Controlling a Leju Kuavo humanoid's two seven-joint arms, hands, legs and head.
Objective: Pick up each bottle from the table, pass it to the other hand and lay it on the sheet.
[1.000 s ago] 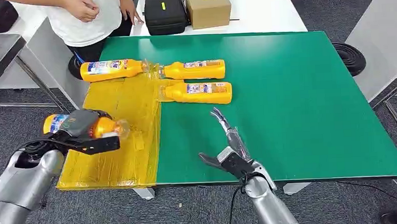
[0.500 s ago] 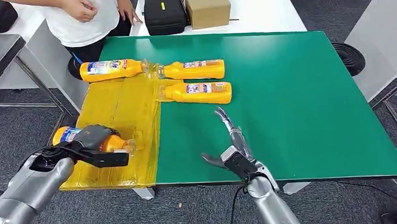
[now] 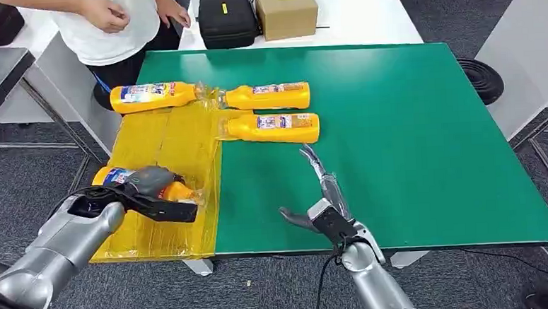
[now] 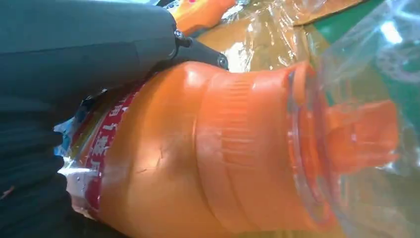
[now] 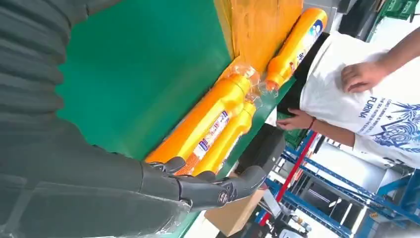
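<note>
— bottle (image 3: 120, 178) in your left hand (image 3: 149, 193)? where does it sit?
— yes, your fingers wrap its orange body, low over the near end of the yellow sheet (image 3: 175, 142).
— and your right hand (image 3: 323, 205)?
— spread, holding nothing, above the green table (image 3: 397, 120); three bottles (image 3: 273, 126) lie at the far side.

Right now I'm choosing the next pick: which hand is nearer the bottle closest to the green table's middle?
Right. The right hand is open just in front of that bottle; the left hand grips another bottle over the yellow sheet.

Lab/workshop: grey carpet (image 3: 469, 279), white benches (image 3: 363, 12), blue racking (image 5: 317, 208) (equipment case (image 3: 227, 19) too).
</note>
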